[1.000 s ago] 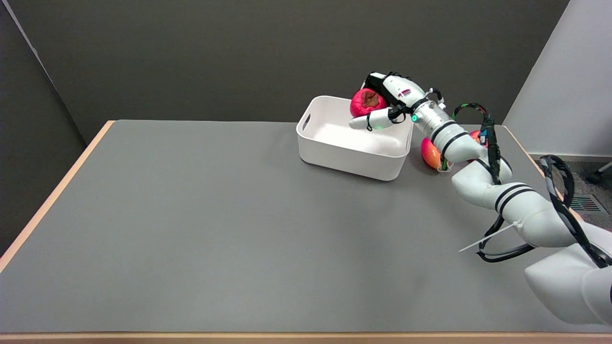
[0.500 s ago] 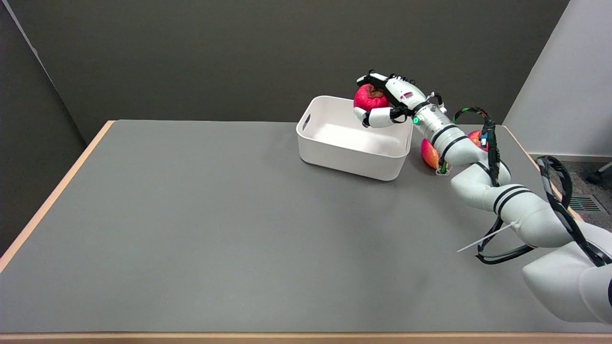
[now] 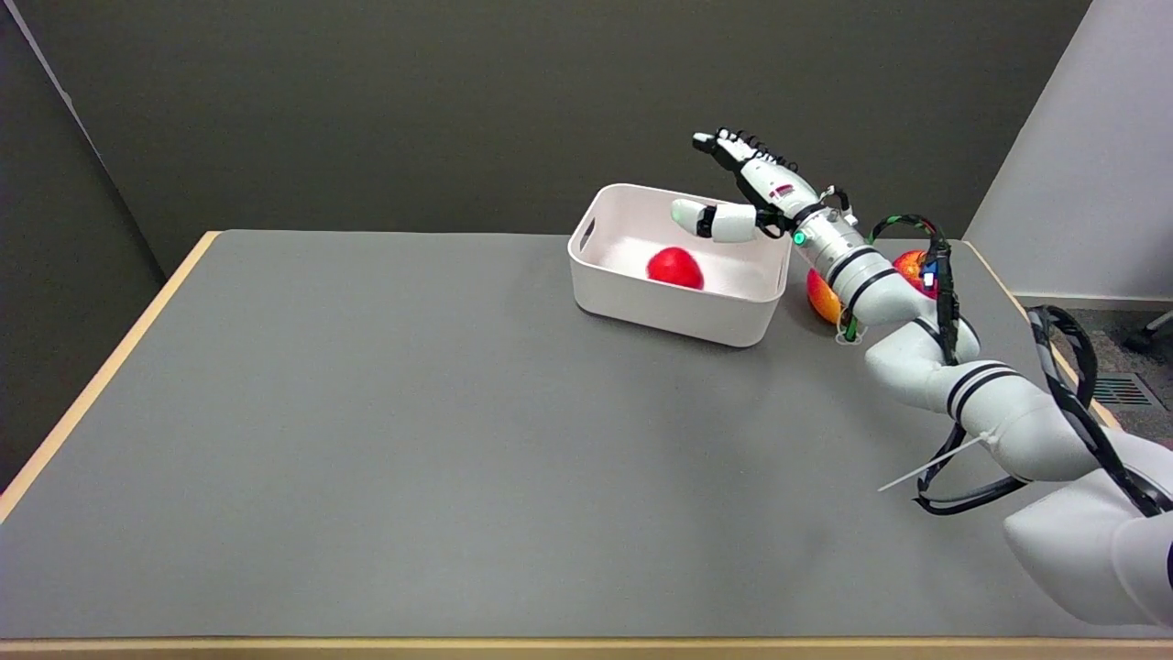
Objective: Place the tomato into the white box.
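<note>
Grey table (image 3: 412, 440) carries a white box (image 3: 674, 307) with the tomato (image 3: 674, 268) inside. Above its far right corner the right hand (image 3: 747, 188) hangs empty, fingers spread wide.

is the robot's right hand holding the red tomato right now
No, the round red tomato lies on the floor of the white plastic box, while the right hand hangs above it with fingers spread and nothing in them.

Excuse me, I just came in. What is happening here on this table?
The robot's right hand is open above the white box at the far side of the grey table. The tomato lies inside the box, and the hand holds nothing. Two orange-red fruits sit beside the box, partly hidden by the arm.
</note>
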